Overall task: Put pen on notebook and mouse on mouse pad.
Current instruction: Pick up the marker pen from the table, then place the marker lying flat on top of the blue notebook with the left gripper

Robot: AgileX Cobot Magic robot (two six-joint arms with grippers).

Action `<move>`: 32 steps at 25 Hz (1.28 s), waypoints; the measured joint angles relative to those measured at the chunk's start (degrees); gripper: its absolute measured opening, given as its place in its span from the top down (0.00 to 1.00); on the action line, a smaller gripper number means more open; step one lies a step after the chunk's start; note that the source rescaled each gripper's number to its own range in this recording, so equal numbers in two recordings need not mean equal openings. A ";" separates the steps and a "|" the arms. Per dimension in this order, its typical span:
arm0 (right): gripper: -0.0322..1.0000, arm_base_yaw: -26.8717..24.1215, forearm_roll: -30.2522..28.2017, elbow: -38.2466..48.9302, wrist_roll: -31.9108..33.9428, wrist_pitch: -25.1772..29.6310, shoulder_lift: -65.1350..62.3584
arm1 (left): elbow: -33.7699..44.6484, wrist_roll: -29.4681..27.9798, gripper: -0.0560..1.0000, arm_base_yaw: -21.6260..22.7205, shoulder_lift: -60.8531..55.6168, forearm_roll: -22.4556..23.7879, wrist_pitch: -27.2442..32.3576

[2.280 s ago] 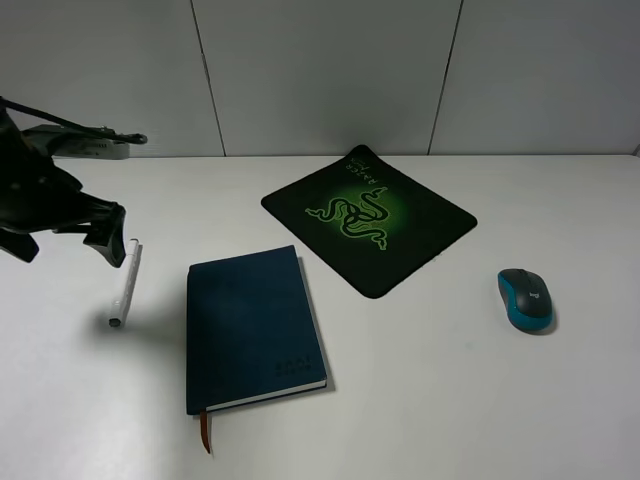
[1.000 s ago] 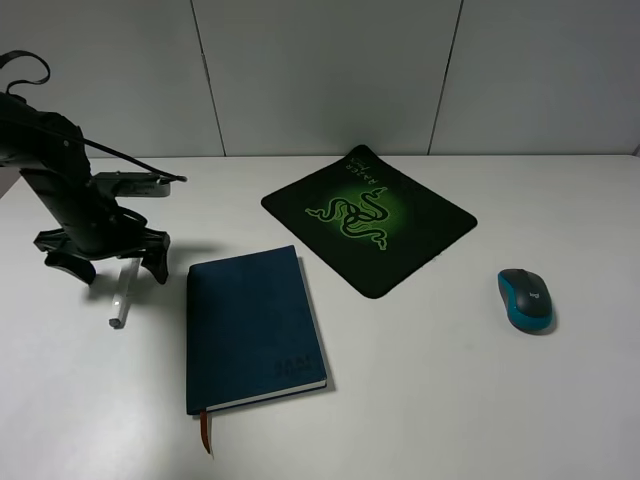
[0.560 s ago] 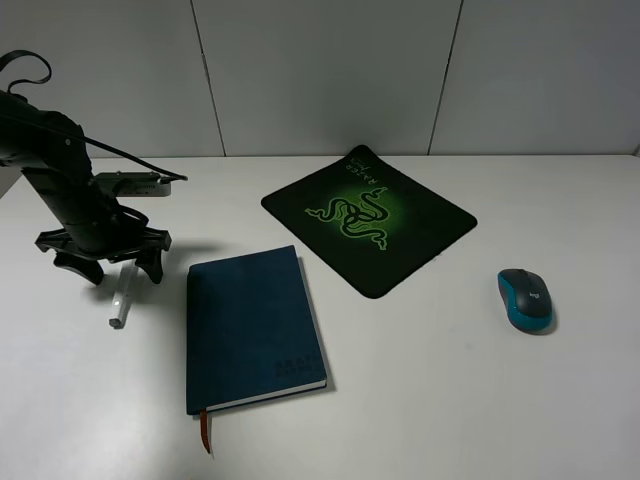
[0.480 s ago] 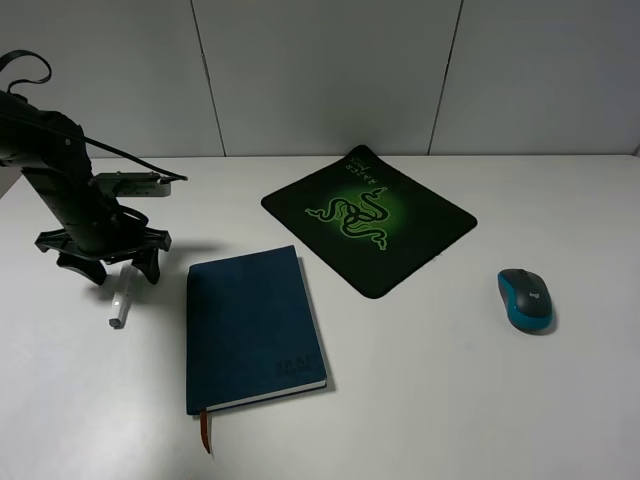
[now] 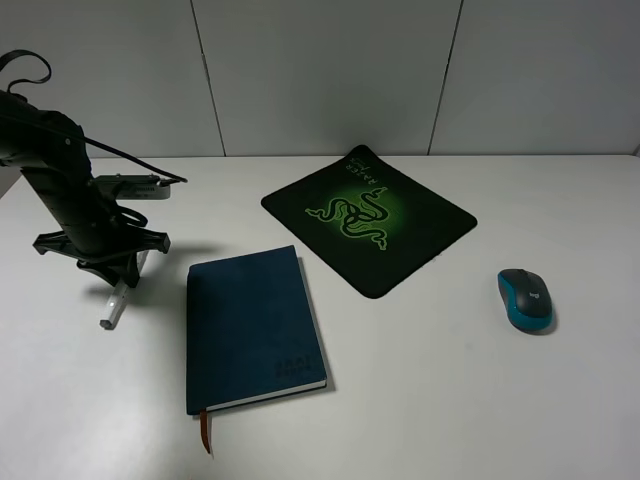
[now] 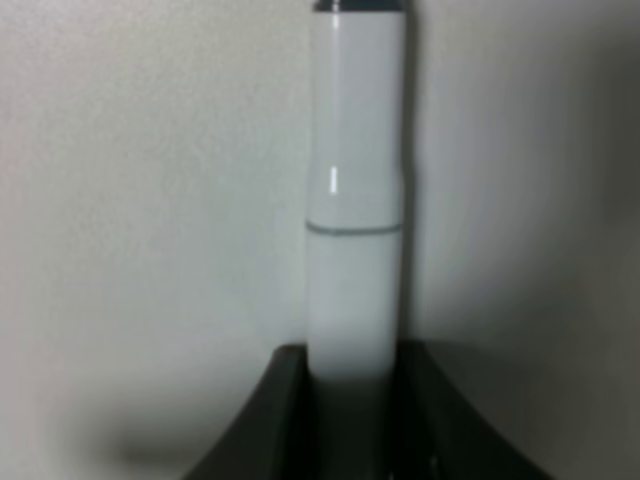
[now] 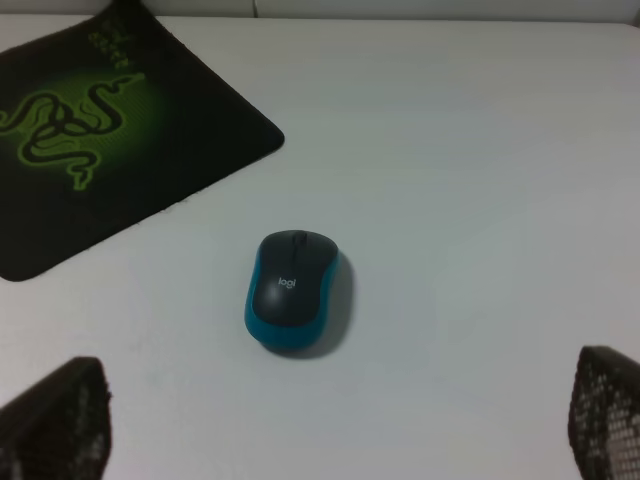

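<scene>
Your left gripper (image 5: 112, 268) is clamping the pen (image 5: 109, 306) at the table's (image 5: 430, 400) left edge; right gripper (image 7: 330, 415) is gaping empty; both placements pending.

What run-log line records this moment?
left gripper shut on slim white pen; navy hardcover notebook bare; teal-blue mouse off black green-logo mouse pad; right gripper open

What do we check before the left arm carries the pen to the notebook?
1. Left tool shut on pen: ok, fingers press the barrel on both sides.
2. Pen clear of the table: cannot tell; its free end looks low.
3. Notebook closed, flat, cover bare: ok.
4. Path from pen to notebook free: ok.
5. Right tool open, facing the mouse: ok.
6. Mouse on mouse pad: not ok, it sits on the table, apart from the pad.
</scene>
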 joint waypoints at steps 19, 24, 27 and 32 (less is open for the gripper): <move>0.00 0.00 0.00 0.00 0.00 0.00 0.00 | -5.96 -0.14 0.95 0.00 -8.87 -0.17 19.62; 0.00 0.00 0.00 0.00 0.00 0.00 0.00 | -6.02 -0.15 0.95 0.00 -13.82 -1.17 24.77; 0.00 0.00 0.00 0.00 0.00 0.00 0.00 | -6.02 -0.05 0.95 0.00 -15.73 -4.56 26.90; 0.00 0.00 0.00 0.00 0.00 0.00 0.00 | -6.02 1.85 0.95 0.00 -16.46 -12.10 28.78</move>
